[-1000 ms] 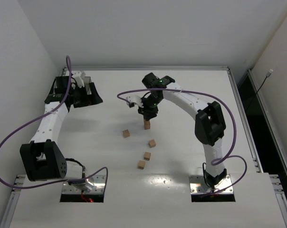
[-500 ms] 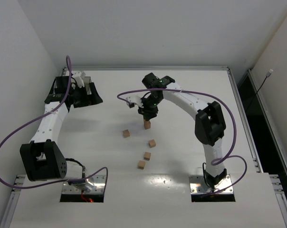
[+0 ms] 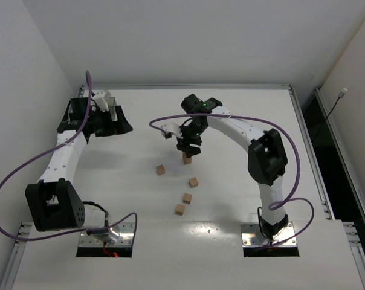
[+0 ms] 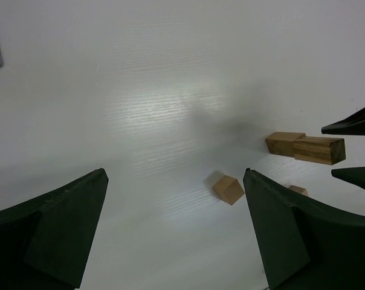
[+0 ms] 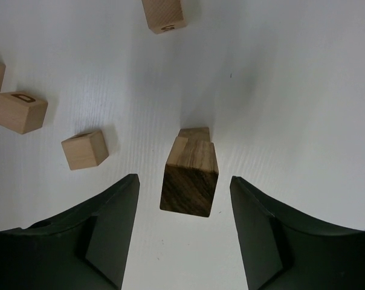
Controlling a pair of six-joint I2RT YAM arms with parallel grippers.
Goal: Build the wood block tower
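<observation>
Right gripper (image 3: 187, 148) is hanging just over the tower (image 3: 187, 159), jaws apart, fingers (image 5: 110, 223) flanking the top block (image 5: 190, 180) w/o touching it. Tower is standing two blocks high near mid-table (image 3: 243, 199), top one sitting slightly skewed. Four loose blocks (image 3: 187, 197) are lying nearer the arm bases. Left gripper (image 4: 174, 176) is hovering far left, jaws wide apart, holding nothing.

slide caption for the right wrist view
Open right claw flanking a two-high tower of wooden cubes, four loose cubes beyond
</observation>
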